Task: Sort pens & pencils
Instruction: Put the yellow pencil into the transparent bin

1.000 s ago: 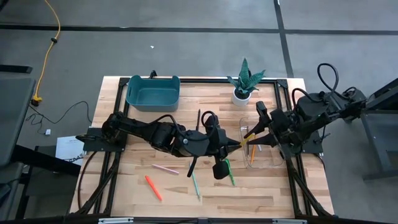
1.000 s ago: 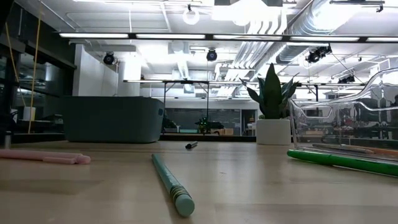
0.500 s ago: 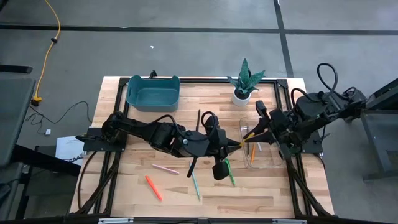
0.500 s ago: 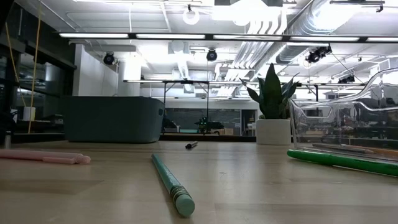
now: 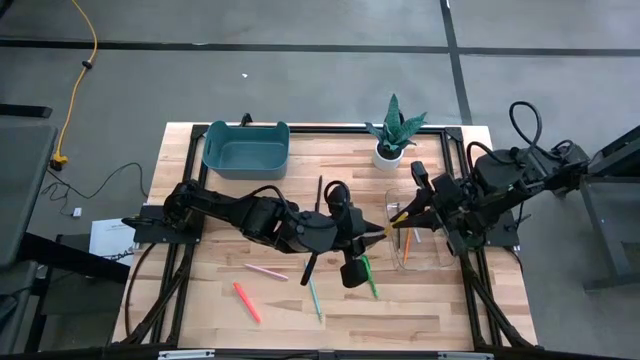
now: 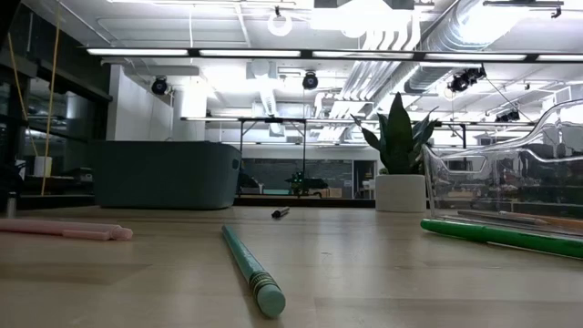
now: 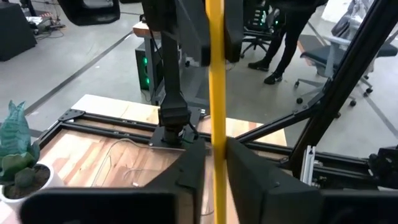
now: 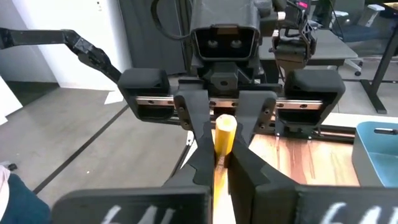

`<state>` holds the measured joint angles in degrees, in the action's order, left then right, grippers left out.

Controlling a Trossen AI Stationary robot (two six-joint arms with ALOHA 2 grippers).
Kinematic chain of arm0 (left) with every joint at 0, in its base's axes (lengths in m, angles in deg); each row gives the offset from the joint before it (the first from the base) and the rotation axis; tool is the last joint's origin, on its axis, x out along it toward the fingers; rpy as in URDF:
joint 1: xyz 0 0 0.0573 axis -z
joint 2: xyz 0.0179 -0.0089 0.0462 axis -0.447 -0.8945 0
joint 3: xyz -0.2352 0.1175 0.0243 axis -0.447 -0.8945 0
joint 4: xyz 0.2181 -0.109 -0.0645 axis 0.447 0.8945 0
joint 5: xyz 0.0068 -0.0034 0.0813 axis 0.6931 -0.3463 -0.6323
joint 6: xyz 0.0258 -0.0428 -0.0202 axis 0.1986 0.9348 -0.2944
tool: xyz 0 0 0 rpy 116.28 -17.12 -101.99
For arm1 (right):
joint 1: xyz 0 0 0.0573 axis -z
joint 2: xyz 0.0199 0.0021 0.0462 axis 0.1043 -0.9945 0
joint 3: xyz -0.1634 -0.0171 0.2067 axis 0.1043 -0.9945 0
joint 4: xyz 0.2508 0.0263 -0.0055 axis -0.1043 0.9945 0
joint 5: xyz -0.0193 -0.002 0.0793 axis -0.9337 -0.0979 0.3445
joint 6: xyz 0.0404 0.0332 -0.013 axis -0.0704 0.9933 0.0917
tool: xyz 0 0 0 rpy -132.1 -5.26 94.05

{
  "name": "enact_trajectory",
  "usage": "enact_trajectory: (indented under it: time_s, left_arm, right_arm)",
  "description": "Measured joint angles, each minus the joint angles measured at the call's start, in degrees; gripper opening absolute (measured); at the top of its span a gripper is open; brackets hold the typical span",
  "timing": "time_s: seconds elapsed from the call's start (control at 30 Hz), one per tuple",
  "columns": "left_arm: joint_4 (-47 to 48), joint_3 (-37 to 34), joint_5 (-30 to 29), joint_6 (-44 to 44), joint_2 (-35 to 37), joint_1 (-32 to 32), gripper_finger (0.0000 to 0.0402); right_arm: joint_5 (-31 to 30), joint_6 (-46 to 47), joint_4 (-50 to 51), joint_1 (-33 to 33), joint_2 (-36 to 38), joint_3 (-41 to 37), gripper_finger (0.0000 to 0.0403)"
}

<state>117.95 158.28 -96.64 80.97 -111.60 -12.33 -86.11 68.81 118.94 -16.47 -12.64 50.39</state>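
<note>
Two claws meet mid-worktop [image 5: 200, 315] on one yellow pencil [image 7: 216, 93]; right claw [image 5: 400, 222] is clenched on it; left claw [image 5: 381, 231] sits around its other end, its grip not discernible; teal pencil [image 6: 250, 266], pink pen [image 5: 265, 270], red-orange pen [image 5: 246, 301] and green pen [image 6: 496, 236] lie on the wood; orange pencil [image 5: 405, 245] lies inside the clear tray [image 5: 440, 262].

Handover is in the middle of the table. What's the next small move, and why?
Probably open the left hand fully and draw it straight back. The right hand is shut on the slim yellow pencil, and both hands meet at it nose to nose above the wooden table. I cannot tell whether the left has let go, so the right should likely wait before carrying the pencil off.
</note>
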Motion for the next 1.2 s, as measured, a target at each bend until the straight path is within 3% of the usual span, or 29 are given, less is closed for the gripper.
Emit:
enact_trajectory:
  time_s: [0.2, 0.37, 0.57, 0.83, 1.03, 1.2]
  left_arm:
    - [1.22, 0.0, -2.06, -0.02, 0.0, -0.02, 0.0126]
    - [7.59, -0.02, -5.02, 0.65, 0.25, -0.02, 0.0155]
    - [15.55, -0.02, -5.57, 4.07, 1.07, 0.0, 0.0158]
    - [18.72, -0.02, -6.23, 5.18, 1.31, 0.0, 0.0158]
    - [19.07, -0.02, -6.23, 5.18, 1.31, 0.0, 0.0158]
    - [19.07, -0.02, -6.21, 5.18, 1.31, 0.0, 0.0158]
  right_arm:
    - [-1.15, -0.07, 0.52, -0.04, 0.12, 0.0, 0.0005]
    - [-2.63, 0.89, 6.16, -0.04, 1.53, 0.0, 0.0004]
    - [-8.47, 3.64, 13.4, -0.04, 5.46, 0.0, 0.0003]
    - [-17.23, 12.91, 27.67, -0.04, 10.6, 0.0, 0.0003]
    - [-21.48, 22.53, 36.09, -0.04, 11.71, -0.15, 0.0003]
    - [-21.83, 28.55, 36.39, -0.04, 12.32, -5.92, 0.0003]
